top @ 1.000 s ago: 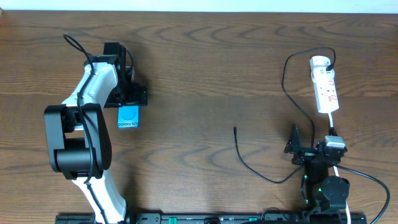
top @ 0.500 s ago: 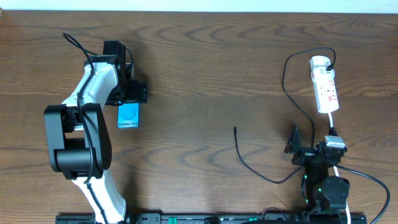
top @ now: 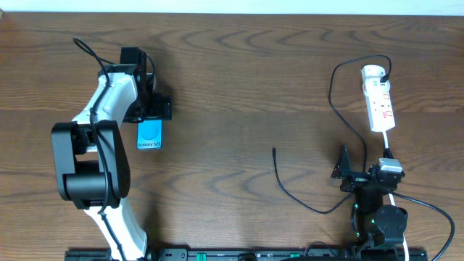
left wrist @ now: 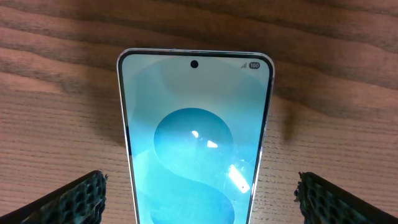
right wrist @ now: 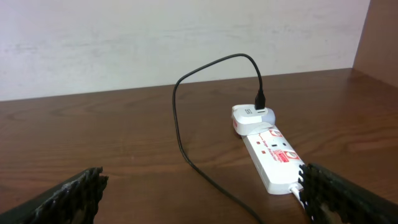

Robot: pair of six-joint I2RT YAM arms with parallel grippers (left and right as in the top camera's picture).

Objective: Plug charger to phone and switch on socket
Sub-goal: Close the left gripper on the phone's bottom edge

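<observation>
The phone (top: 150, 135) lies flat and screen-up on the left part of the tabletop (top: 239, 80). The left fingers (left wrist: 78, 199) hang spread wide on either side of it and touch neither edge. That straddling pose looks meant for closing on its long sides, to steady it or carry it toward the cable. The charger (right wrist: 176, 109) has its plug in a white adapter (right wrist: 252, 117) at the far end of the socket (top: 378, 101). Only the connector tip (top: 274, 150) is free, lying mid-table, well apart from the phone. The right fingers (right wrist: 68, 193) are also parted and grip nothing. They point at the socket from its near end, probably placed to reach the cable or the red switch marks (right wrist: 281, 155). The cable and phone are not joined yet.
</observation>
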